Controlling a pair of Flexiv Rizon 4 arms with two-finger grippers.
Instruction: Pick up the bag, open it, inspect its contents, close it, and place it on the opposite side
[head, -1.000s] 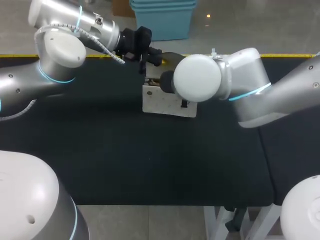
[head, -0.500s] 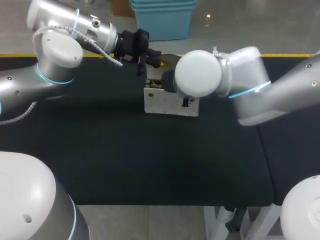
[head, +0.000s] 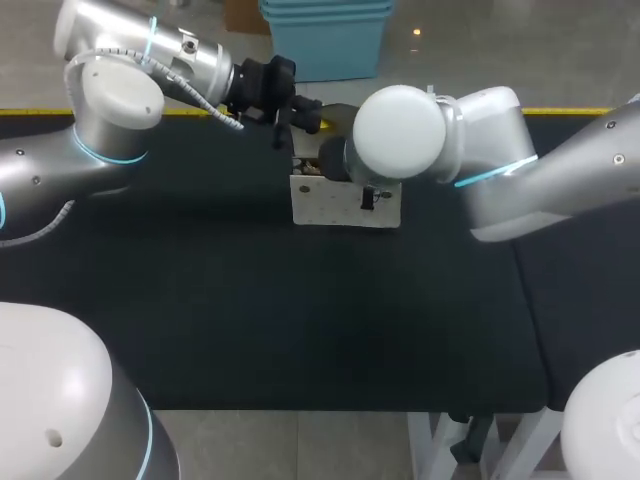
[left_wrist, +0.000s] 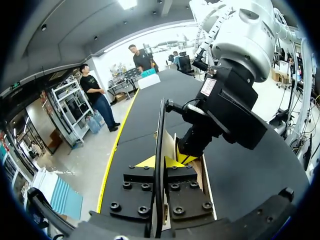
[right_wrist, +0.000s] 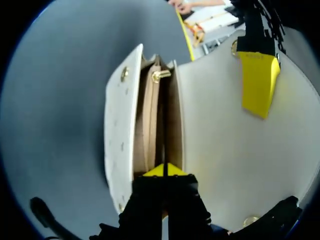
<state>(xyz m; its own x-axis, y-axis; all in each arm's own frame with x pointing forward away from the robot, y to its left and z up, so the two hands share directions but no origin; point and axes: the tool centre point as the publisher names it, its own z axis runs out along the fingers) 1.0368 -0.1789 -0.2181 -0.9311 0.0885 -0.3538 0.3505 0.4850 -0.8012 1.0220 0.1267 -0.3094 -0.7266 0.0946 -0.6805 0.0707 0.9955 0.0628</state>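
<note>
A white bag (head: 340, 205) stands at the far middle of the black table, held between both arms. My left gripper (head: 308, 118) is at its far top edge and is shut on the raised flap (right_wrist: 225, 135); one of its yellow fingertips (right_wrist: 259, 80) lies on the flap's inner face. In its own view, my left gripper (left_wrist: 165, 161) has its tips together by the cream bag edge (left_wrist: 206, 175), with the flap standing edge-on between them. My right gripper (right_wrist: 164, 171) is pinched shut on a thin inner wall at the bag's mouth. The mouth gapes, showing tan compartments (right_wrist: 148, 125) and a gold clasp (right_wrist: 157, 75). My right arm's joint (head: 400, 132) hides that gripper from above.
The table's yellow-lined far edge (head: 180, 112) runs just behind the bag. Bare black tabletop (head: 300, 330) stretches from the bag to the near edge and out to both sides.
The bag has turned from a slight tilt to level and shifted a little to the right and away. My right arm moved with it, and both arms kept their holds.
</note>
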